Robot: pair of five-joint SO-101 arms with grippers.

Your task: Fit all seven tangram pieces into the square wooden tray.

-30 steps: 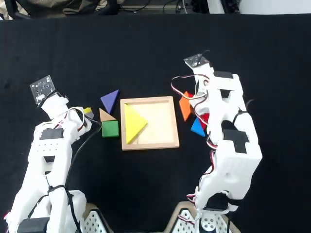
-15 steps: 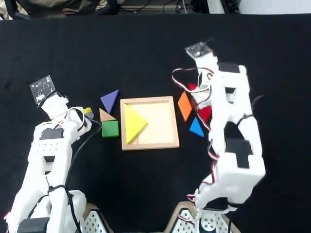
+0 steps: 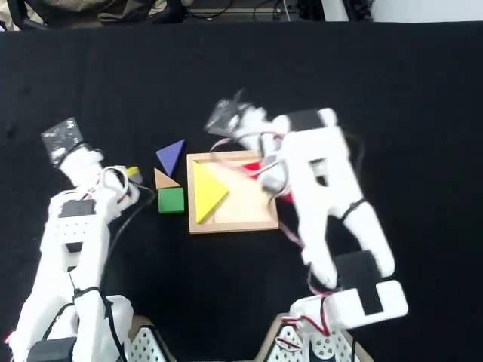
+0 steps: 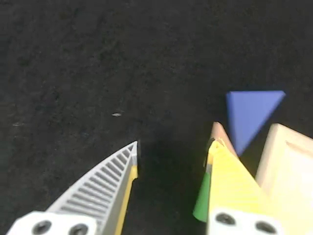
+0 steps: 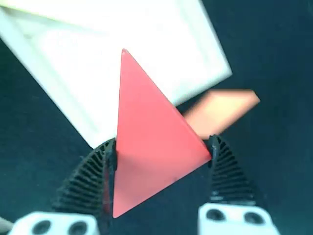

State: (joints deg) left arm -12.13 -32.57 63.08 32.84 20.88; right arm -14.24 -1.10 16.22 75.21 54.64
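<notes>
The square wooden tray [image 3: 249, 219] lies mid-table with a yellow triangle [image 3: 205, 190] in its left half. My right gripper [image 3: 256, 167] hangs over the tray's far right part, shut on a red triangle [image 5: 146, 142] held flat between its fingers [image 5: 93, 171]. Below it are the tray [image 5: 63, 44] and an orange parallelogram [image 5: 220, 110] just outside the rim. Left of the tray lie a blue-purple triangle [image 3: 171, 154], a tan triangle [image 3: 164, 179] and a green square [image 3: 171, 200]. My left gripper [image 4: 171, 152] stands open beside them, holding nothing; the triangle [image 4: 252, 115] lies just ahead.
Black cloth covers the whole table. The right arm's body [image 3: 324, 181] covers the area right of the tray in the high view. The left arm [image 3: 75, 226] stands along the left side. Open cloth lies beyond the tray.
The right arm has swung left from the pieces beside the tray to over the tray, carrying the red triangle. The left arm has barely shifted.
</notes>
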